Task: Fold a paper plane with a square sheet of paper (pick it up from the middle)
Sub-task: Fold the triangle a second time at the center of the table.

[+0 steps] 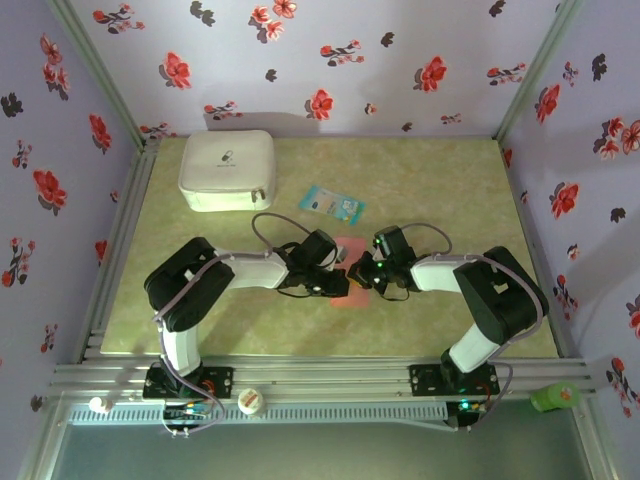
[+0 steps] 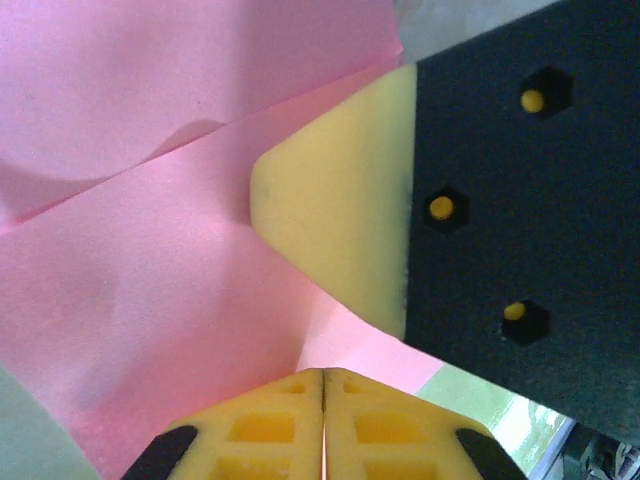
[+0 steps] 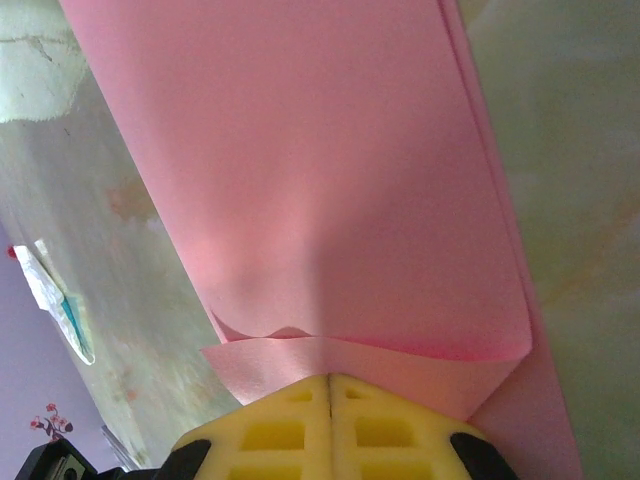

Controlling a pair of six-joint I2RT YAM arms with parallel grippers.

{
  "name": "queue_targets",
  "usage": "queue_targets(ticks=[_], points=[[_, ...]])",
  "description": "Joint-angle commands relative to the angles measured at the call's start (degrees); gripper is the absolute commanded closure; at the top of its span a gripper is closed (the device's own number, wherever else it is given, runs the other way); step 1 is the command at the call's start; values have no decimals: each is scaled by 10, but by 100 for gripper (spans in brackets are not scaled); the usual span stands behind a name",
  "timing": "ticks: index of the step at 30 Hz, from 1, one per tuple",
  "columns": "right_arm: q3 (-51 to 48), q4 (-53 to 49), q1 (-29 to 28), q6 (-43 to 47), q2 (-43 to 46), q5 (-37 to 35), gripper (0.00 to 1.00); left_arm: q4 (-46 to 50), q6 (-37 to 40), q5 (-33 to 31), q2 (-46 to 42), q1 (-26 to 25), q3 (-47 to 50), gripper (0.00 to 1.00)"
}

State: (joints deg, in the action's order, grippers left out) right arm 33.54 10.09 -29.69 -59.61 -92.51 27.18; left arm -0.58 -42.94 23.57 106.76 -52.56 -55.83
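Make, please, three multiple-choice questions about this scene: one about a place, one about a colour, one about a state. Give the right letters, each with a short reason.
1. Where on the table does the white case stand?
A. back left
B. front right
C. between the two arms

2. What colour is the square sheet of paper?
A. green
B. salmon pink
C. white

3. How is the right claw?
A. wide open
B. shut on the paper's edge
C. half open and empty

Answers:
1 A: the top view shows the case in the far left corner.
2 B: both wrist views show pink paper.
3 B: its yellow fingertips meet, with the paper's edge between them.
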Motion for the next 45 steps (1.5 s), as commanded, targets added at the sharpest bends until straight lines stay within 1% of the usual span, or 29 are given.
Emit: queue_targets(ticks=[1, 19, 26, 32, 37, 40, 45], points=[[-8, -79, -3, 14, -12, -46, 100, 28, 22, -10, 0, -5, 2, 91], [-6, -95, -3, 21, -12, -53, 100, 45, 33, -24, -46, -5, 55, 88], [-6, -98, -3, 23, -11, -55, 100, 65, 34, -46, -79, -6, 83, 88], [-4, -101, -2, 23, -10, -55, 100, 55, 33, -58, -123, -6, 113, 91], [-2, -105, -2, 24, -4, -54, 100, 37, 30, -66, -157, -6, 104, 93], [-2, -107, -2, 25, 1, -57, 100, 0, 19, -45, -149, -5, 93, 93], [-1, -104, -2, 24, -1, -56, 100, -5, 14, -31, -87, -4, 36, 94]])
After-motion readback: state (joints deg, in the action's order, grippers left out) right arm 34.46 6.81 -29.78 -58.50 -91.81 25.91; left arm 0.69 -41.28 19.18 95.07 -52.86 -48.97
